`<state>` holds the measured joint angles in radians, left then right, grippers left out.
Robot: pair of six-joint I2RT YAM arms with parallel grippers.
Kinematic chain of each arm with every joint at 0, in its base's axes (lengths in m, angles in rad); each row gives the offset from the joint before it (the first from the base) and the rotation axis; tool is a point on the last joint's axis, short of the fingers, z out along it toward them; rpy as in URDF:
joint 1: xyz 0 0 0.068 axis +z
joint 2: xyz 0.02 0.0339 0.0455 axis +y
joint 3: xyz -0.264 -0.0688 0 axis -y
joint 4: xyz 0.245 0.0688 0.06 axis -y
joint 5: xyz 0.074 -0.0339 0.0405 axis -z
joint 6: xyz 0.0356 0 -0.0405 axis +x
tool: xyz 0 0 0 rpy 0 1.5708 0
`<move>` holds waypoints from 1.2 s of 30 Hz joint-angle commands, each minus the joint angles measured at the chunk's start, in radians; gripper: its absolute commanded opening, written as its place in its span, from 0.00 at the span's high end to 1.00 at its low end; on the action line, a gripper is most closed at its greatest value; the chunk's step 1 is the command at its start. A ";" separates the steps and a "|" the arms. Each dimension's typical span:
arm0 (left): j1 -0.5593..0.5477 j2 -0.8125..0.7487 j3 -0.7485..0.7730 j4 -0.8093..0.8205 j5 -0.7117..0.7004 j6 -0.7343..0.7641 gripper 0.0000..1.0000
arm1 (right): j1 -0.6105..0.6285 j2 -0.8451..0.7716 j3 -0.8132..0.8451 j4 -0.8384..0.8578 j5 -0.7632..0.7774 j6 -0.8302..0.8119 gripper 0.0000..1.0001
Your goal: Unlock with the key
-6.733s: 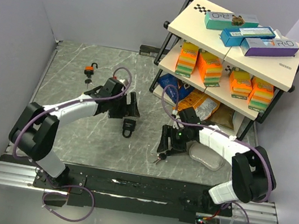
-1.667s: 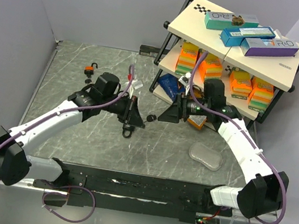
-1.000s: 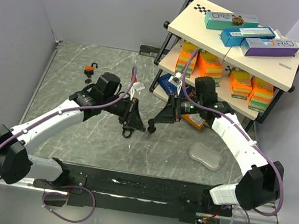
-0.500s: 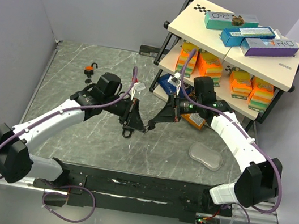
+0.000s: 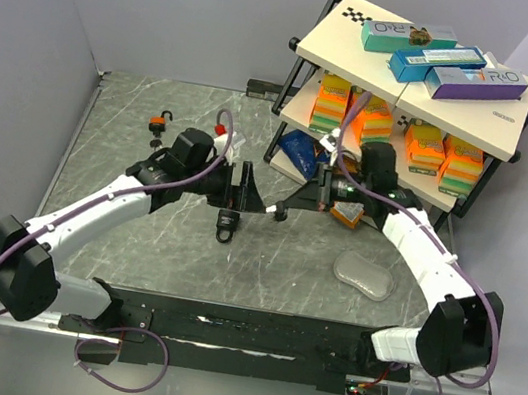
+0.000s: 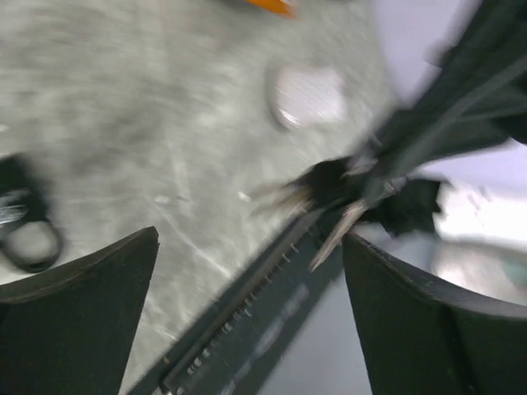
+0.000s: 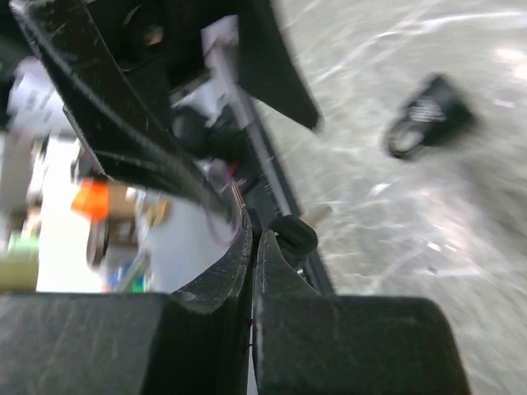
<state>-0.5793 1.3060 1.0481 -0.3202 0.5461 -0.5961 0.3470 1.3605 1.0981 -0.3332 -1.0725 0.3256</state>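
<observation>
A black padlock [image 5: 227, 223] lies on the grey marble table, its shackle toward the arms. My left gripper [image 5: 249, 192] hovers well above it, jaws wide open and empty. In the left wrist view the padlock [image 6: 25, 234] is at the left edge, outside the open fingers [image 6: 82, 313]. My right gripper [image 5: 290, 206] is shut on the key [image 5: 279, 213], a short way right of the padlock and facing the left gripper. In the right wrist view the key's black head [image 7: 294, 234] sits beside the closed fingertips and the padlock [image 7: 428, 115] lies apart on the table.
An orange padlock [image 5: 159, 122] with a key lies at the back left. A clear plastic lid [image 5: 365, 273] rests right of centre. A black-framed shelf rack [image 5: 418, 76] with boxes and packets stands at the back right, close behind the right arm.
My left gripper has risen, still open, above the black padlock, which still lies on the table. My right gripper has risen with the key.
</observation>
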 commanded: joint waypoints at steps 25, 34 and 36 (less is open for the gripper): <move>-0.134 0.456 0.104 -0.080 -0.477 -0.088 0.04 | -0.072 -0.248 -0.129 0.120 0.410 0.104 1.00; -0.134 0.473 0.078 -0.109 -0.514 -0.080 0.04 | -0.075 -0.261 -0.153 0.135 0.410 0.113 1.00; -0.134 0.475 0.081 -0.152 -0.543 -0.087 0.04 | -0.074 -0.259 -0.152 0.134 0.411 0.112 1.00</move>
<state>-0.7147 1.7813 1.1179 -0.4019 0.0765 -0.6750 0.2714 1.1324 0.9417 -0.2497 -0.6689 0.4294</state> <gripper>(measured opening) 0.966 0.021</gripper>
